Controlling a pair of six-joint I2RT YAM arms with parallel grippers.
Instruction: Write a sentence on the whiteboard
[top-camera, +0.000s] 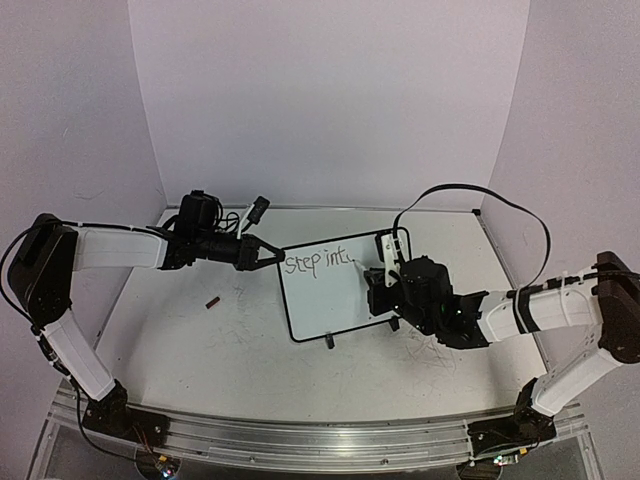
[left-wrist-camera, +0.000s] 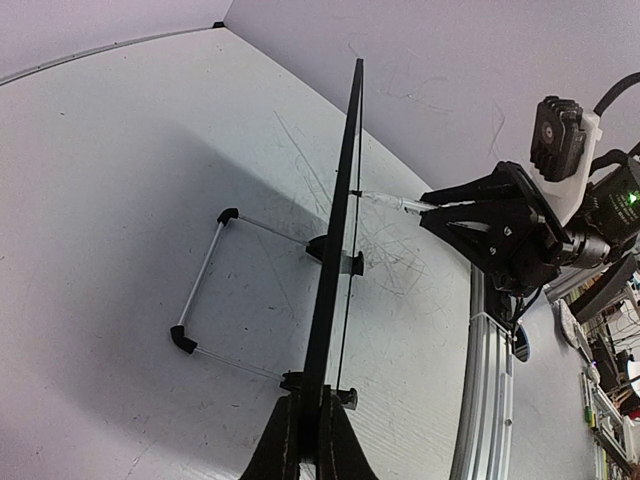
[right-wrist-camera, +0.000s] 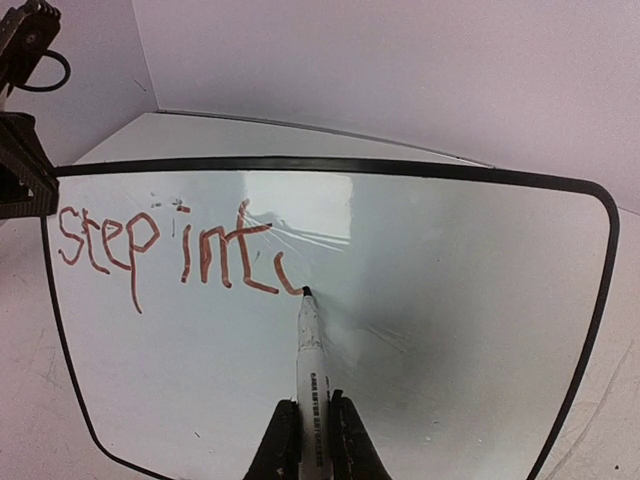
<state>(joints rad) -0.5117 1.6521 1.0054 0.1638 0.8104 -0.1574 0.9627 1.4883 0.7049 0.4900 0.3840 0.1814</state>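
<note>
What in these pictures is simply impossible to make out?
- Left wrist view: the whiteboard is seen edge-on, so its writing is hidden.
- Right wrist view: the print on the marker is too small to read; the whiteboard's lower edge is cut off by the frame.
- Top view: the small dark object on the table is too tiny to identify.

Small reddish piece (top-camera: 212, 302) on tabletop (top-camera: 200, 350)

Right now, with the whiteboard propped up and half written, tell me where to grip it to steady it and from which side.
Grip the whiteboard by the thin black frame of its left edge, coming edge-on from the left, jaws across its thickness. It stands tilted on its feet, and the marker in the right gripper works its face. The left gripper is shut there.
</note>
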